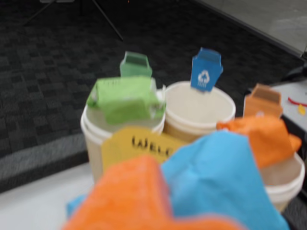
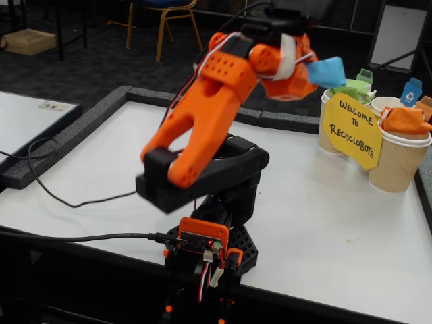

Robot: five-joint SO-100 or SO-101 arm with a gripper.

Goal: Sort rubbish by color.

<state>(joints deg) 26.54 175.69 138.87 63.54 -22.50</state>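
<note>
My gripper [image 2: 312, 71] is shut on the light blue rubbish [image 2: 328, 71], held in the air just left of the cups in the fixed view. In the wrist view this blue lump [image 1: 218, 182] fills the lower foreground beside an orange finger [image 1: 127, 196]. The light green rubbish [image 1: 125, 98] lies on top of the left paper cup [image 1: 91, 132]. On the right cup [image 1: 288, 184] rests the orange rubbish [image 1: 261, 134]. The middle cup [image 1: 199, 103] looks empty inside.
Each cup carries a small coloured tag: green [image 1: 135, 64], blue [image 1: 206, 71], orange [image 1: 263, 99]. A yellow "Welcome to Recyclobots" sign [image 2: 351, 128] hangs in front of the cups. The white table [image 2: 317, 223] has a dark raised border; a black cable [image 2: 61, 196] trails at the left.
</note>
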